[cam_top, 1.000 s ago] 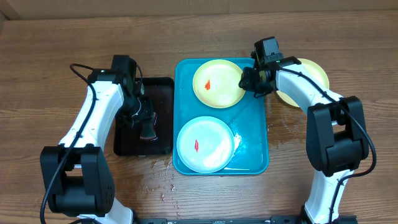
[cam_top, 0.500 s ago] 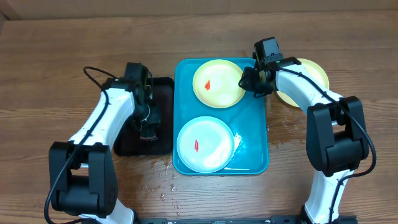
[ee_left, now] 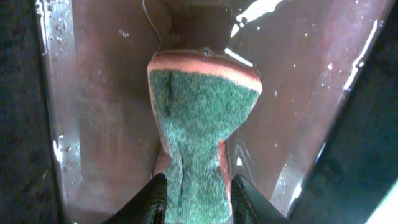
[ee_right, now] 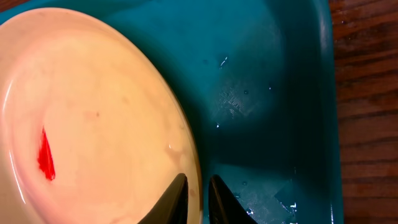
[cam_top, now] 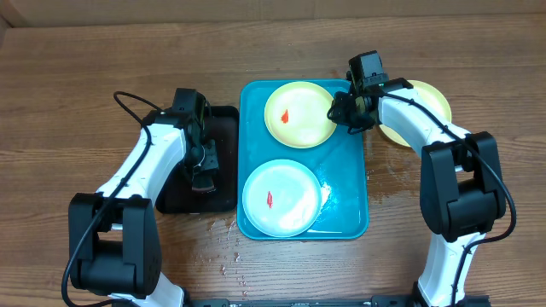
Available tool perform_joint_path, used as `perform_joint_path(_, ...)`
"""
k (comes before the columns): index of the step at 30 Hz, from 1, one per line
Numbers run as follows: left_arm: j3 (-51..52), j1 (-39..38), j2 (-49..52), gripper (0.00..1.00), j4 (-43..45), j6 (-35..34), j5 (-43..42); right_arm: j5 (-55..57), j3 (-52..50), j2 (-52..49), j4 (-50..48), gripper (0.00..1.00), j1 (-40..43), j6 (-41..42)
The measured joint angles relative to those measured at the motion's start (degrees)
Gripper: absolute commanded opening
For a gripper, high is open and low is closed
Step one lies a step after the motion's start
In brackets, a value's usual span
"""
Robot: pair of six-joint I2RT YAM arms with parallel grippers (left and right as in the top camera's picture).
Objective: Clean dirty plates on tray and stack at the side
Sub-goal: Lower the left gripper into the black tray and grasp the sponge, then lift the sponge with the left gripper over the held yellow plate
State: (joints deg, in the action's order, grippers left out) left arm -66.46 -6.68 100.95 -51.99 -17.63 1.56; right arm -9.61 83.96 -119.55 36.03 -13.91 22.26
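Observation:
Two plates lie on the teal tray [cam_top: 350, 213]: a pale yellow one [cam_top: 299, 115] at the far end and a white one [cam_top: 281, 198] nearer, each with a red smear. A third yellow plate [cam_top: 426, 107] lies on the table right of the tray. My right gripper [cam_top: 341, 111] is shut on the right rim of the yellow plate [ee_right: 93, 112] on the tray, one jaw above and one below [ee_right: 198, 193]. My left gripper [cam_top: 203, 175] hangs over the black tray [cam_top: 223, 128], still open and closing around a green and orange sponge [ee_left: 199, 118] that lies in the tray.
The black tray's floor [ee_left: 106, 93] is wet with droplets. Water spots lie on the wooden table in front of the trays [cam_top: 222, 230] and right of the teal tray [cam_top: 384, 183]. The teal tray's floor [ee_right: 267, 93] is wet beside the plate.
My left arm has swung inward, and its gripper has shifted slightly over the black tray and come down to the sponge. The right arm and the plates have stayed in place.

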Motion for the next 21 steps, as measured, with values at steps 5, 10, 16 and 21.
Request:
perform_joint_path(5, 1.70, 0.00, 0.00, 0.32, 2.75, 0.07, 0.07, 0.00, 0.00, 0.00, -0.02, 0.14, 0.00, 0.00)
perform_joint_path(10, 2.14, 0.00, 0.00, 0.32, 4.04, 0.11, 0.22, 0.00, 0.00, 0.00, 0.04, 0.14, 0.00, 0.00)
perform_joint_path(16, 4.61, 0.00, 0.00, 0.25, 5.88, 0.46, 0.94, -0.02, 0.00, 0.00, 0.02, 0.14, -0.02, 0.02)
perform_joint_path(21, 4.83, 0.00, 0.00, 0.24, 6.56, 0.52, 1.11, 0.00, 0.00, 0.00, -0.02, 0.13, -0.02, 0.00)
